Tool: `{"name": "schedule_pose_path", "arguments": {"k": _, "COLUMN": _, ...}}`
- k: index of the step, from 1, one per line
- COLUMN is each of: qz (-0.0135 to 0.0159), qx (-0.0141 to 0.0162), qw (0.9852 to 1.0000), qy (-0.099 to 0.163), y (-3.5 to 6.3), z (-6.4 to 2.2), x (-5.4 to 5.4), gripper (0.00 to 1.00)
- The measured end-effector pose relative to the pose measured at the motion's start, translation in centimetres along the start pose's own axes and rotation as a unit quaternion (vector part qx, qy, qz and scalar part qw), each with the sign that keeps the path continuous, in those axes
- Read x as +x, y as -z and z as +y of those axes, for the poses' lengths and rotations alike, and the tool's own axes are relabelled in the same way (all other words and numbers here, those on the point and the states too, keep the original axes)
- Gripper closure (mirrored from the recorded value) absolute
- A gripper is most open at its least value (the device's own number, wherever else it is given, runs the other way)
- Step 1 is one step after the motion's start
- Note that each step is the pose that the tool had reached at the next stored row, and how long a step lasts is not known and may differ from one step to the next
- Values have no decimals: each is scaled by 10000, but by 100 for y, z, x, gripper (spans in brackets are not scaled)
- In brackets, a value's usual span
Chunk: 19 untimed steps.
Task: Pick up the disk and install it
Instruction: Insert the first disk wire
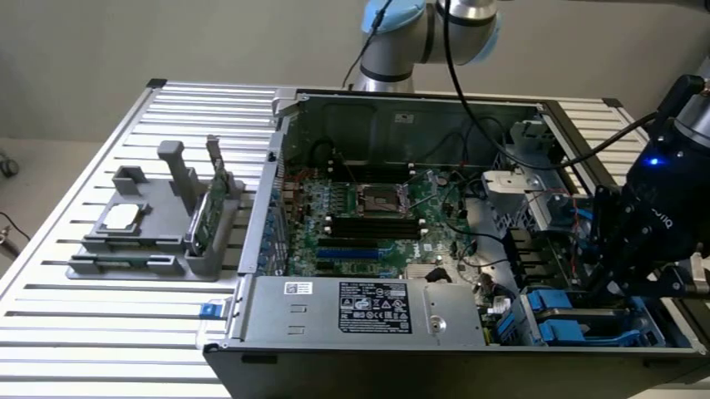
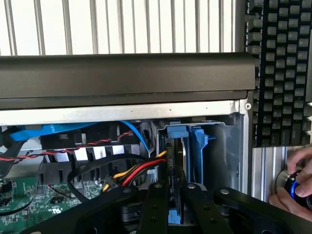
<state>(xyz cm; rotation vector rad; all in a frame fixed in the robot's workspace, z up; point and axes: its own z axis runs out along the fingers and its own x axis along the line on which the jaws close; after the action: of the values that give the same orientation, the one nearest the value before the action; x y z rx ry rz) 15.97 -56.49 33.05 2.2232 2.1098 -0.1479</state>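
The disk (image 2: 176, 157) stands on edge in the drive bay at the corner of the open computer case, its blue plastic carrier (image 2: 198, 144) rising beside the bay's metal wall. My gripper (image 2: 174, 191) is right over it, black fingers (image 2: 157, 204) on either side of its edge and shut on it. In the exterior view my gripper (image 1: 606, 284) reaches down into the case's near corner at the exterior view's right, above the blue bay parts (image 1: 568, 322).
Red, yellow and black cables (image 2: 131, 173) run close beside the bay. The power supply (image 1: 367, 307) and motherboard (image 1: 367, 208) occupy the case. A grey fixture (image 1: 145, 241) holds a square chip (image 1: 122, 218) and a green card (image 1: 211, 208). A hand (image 2: 292, 197) rests outside the case.
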Motion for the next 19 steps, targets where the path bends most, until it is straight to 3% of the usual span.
{"name": "schedule_pose_path", "arguments": {"k": 3, "qz": 44, "qx": 41, "qw": 10000, "qy": 6, "y": -2, "z": 9, "x": -27, "gripper": 83}}
{"name": "schedule_pose_path", "arguments": {"k": 7, "qz": 57, "qx": 84, "qw": 9999, "qy": 10, "y": 17, "z": 11, "x": -31, "gripper": 83}}
{"name": "schedule_pose_path", "arguments": {"k": 10, "qz": 87, "qx": 91, "qw": 9999, "qy": 10, "y": 77, "z": 9, "x": -45, "gripper": 82}}
{"name": "schedule_pose_path", "arguments": {"k": 11, "qz": 94, "qx": 92, "qw": 9999, "qy": 11, "y": 109, "z": 9, "x": -50, "gripper": 75}}
{"name": "schedule_pose_path", "arguments": {"k": 19, "qz": 131, "qx": 99, "qw": 9999, "qy": 7, "y": 384, "z": 6, "x": -87, "gripper": 75}}
